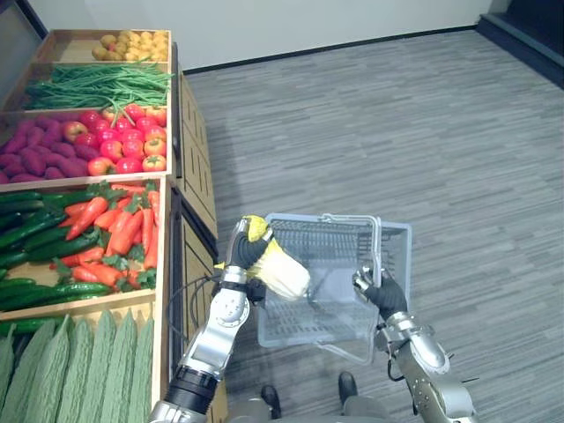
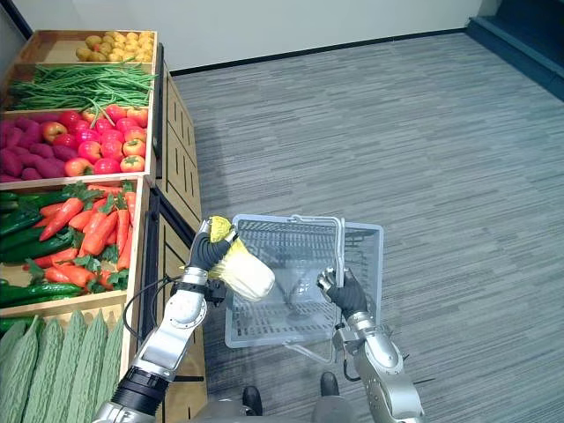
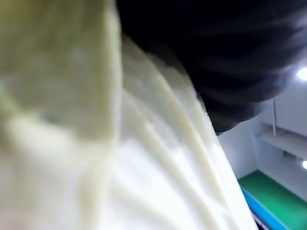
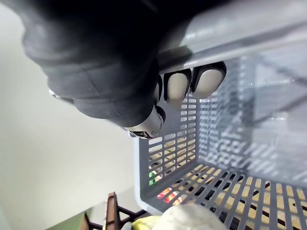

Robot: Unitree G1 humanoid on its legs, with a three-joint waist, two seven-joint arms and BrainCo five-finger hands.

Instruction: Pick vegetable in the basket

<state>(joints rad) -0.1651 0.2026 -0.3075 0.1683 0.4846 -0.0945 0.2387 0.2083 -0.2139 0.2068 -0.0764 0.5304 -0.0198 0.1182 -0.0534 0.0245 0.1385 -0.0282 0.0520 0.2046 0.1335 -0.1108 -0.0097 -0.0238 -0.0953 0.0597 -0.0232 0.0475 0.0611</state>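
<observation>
I hold the pale cabbage (image 1: 282, 271) in my left hand (image 1: 248, 250), fingers curled round its leafy end, above the left side of the grey basket (image 1: 398, 251). My right hand (image 1: 385, 293) is clamped on the basket's handle. Carrots (image 1: 115, 231) lie on the counter (image 1: 196, 159) to my left.

Wooden produce stand (image 1: 192, 167) at left, compartments from far to near: potatoes (image 1: 132, 46); green beans (image 1: 92, 85); purple sweet potatoes (image 1: 35, 159) left of red and orange round fruit (image 1: 123, 141); cucumbers (image 1: 31, 238) left of green-topped carrots (image 1: 115, 233); ridged bitter gourds (image 1: 79, 361) nearest. Grey striped floor (image 1: 397, 123) extends right and far to a white wall (image 1: 264, 26).
</observation>
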